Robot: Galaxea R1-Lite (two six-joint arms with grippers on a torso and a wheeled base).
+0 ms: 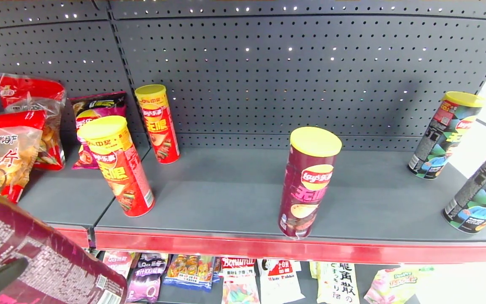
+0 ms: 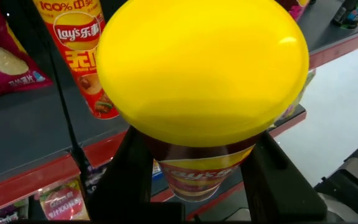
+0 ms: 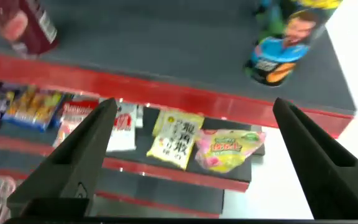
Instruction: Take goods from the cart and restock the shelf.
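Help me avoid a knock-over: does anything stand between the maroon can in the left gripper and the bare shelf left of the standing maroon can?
Yes, likely: the front red can stands near the shelf edge, between the held maroon can and that bare stretch. Nothing else visible does.

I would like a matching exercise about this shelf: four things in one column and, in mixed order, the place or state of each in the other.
Things
1. standing maroon can
2. held maroon can
3. rear black-and-green can
4. right hand

Places or states
a. open, empty
b. far right of the shelf, near the back
c. tilted, in the left hand
d. upright, middle, near the front edge

Pairs: 1-d, 2-c, 3-b, 4-a.
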